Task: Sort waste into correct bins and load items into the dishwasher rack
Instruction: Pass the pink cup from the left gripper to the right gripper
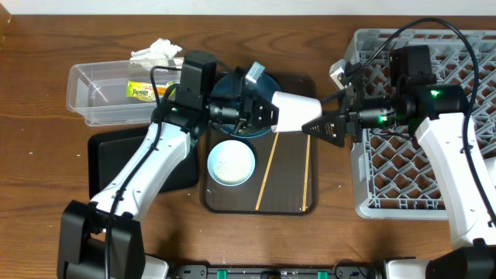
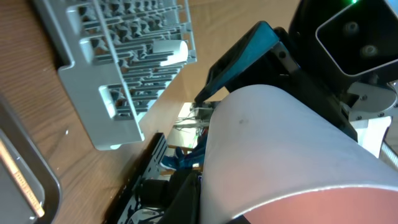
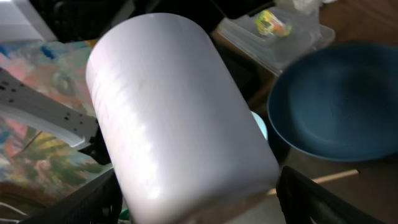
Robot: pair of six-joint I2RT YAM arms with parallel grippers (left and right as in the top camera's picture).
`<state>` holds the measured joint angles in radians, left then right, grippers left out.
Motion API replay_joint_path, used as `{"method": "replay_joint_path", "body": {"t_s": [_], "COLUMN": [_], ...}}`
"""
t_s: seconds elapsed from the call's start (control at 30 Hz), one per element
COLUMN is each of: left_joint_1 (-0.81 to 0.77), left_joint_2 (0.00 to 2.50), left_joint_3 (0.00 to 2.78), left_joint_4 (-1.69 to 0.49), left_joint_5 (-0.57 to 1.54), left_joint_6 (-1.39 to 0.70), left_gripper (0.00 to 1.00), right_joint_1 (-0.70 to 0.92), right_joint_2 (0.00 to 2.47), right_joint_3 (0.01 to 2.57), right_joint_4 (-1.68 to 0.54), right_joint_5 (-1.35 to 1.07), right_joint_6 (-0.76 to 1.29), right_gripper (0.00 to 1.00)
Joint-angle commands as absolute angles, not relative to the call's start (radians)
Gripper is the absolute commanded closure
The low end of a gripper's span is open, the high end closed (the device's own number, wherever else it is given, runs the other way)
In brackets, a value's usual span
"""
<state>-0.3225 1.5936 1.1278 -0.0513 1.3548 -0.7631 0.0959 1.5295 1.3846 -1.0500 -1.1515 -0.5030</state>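
Note:
The pink cup (image 1: 296,111) hangs sideways above the brown tray, white outside and pink inside (image 2: 348,208). My left gripper (image 1: 267,112) is shut on its rim end. My right gripper (image 1: 314,124) is open, its fingers straddling the cup's base (image 3: 174,112) with a small gap at one finger. The dark blue plate (image 1: 232,85) lies under the left arm, also in the right wrist view (image 3: 336,106). The pale bowl (image 1: 231,163) holds white rice. Two chopsticks (image 1: 268,170) lie on the tray. The grey rack (image 1: 403,178) is at the right, with a pale cup (image 2: 171,53) in it.
The clear tub (image 1: 97,93) at the back left holds the snack wrapper (image 1: 143,91). The white tissue (image 1: 159,53) lies behind it. The black tray (image 1: 108,163) sits at the front left. The brown serving tray (image 1: 294,201) is in the middle.

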Motion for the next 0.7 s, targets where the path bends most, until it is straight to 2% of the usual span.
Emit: {"method": "replay_joint_path", "body": {"t_s": [0.0,0.1,0.47,0.67], "left_joint_1": [-0.327,-0.327,-0.327,-0.327], "left_joint_2": [1.589,1.589,1.589,1.589], "left_joint_3": [1.130,1.130,1.130,1.130], "left_joint_4": [-0.005,0.034,0.036,0.036], "left_joint_5": [1.479,1.535,1.537,1.537], "left_joint_6": [-0.761,-0.761,-0.762,-0.762], "left_gripper": [0.94,0.94,0.94,0.94], "right_joint_1": [0.105,0.105,0.113,0.115], "right_joint_2": [1.530,1.530,1.530,1.530], "right_joint_3": [1.386,1.386,1.386,1.386], "right_joint_4": [-1.028,-1.021,-0.983,-0.973], "right_joint_5": [-1.191,-1.241,-1.299,-1.314], "right_joint_6": [-0.514,-0.529,-0.566,-0.566], "right_gripper": [0.21,0.20,0.24,0.32]}}
